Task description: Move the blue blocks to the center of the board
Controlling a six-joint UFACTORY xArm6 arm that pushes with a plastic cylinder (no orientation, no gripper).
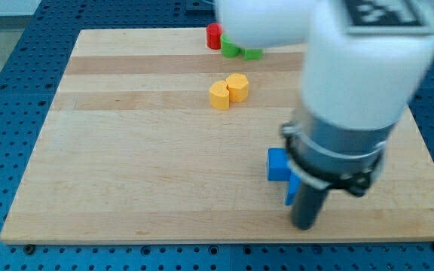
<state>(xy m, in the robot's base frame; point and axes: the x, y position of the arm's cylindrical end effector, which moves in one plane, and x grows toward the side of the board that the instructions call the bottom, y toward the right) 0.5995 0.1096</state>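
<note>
A blue block (278, 164) lies at the view's lower right of the wooden board (126, 150). A second blue piece (291, 191) shows just below it, mostly hidden behind the rod. My tip (305, 225) is at the lower end of the dark rod, just right of and below the blue blocks, close to or touching them. The arm's white and grey body covers the view's upper right.
Two yellow blocks (228, 91) sit side by side above the board's middle. A red block (214, 35) and two green blocks (240, 51) lie at the top edge, partly hidden by the arm. A blue perforated table surrounds the board.
</note>
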